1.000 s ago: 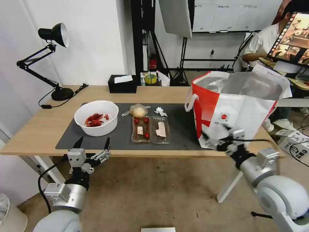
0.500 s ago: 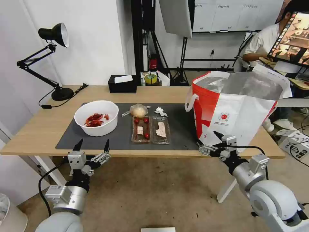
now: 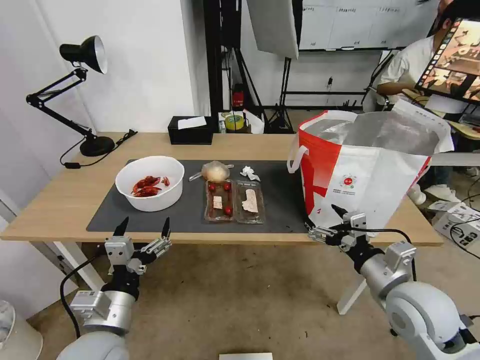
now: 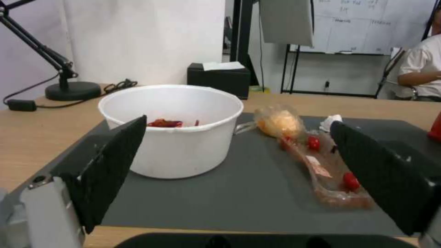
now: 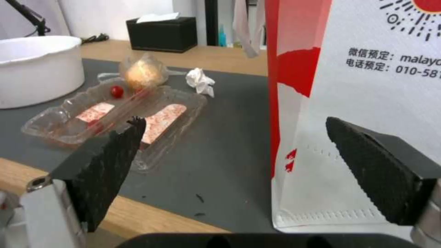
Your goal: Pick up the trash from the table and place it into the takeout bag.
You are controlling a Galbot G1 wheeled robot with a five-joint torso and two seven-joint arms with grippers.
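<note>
Nothing has been picked up yet; this looks like the approach, before the first grasp. The left gripper (image 3: 143,229) hangs just off the near edge of the table (image 3: 60,200), its fingers spread wide and empty, and the bowl (image 3: 149,182) of red shells sits on the dark mat (image 3: 280,200) straight beyond the gap between them. The right gripper (image 3: 325,220) is also spread and holds nothing; its outer finger lies close against the front of the bag (image 3: 370,170), while the plastic tray (image 3: 233,201) lies ahead of its inner finger. Farther past the tray are the clear pouch with a yellowish lump (image 3: 215,171) and the crumpled tissue (image 3: 249,173). The next move likely calls for one arm to reach forward over the table edge, settle its fingers around a piece of trash, and close without nudging the bag.
</note>
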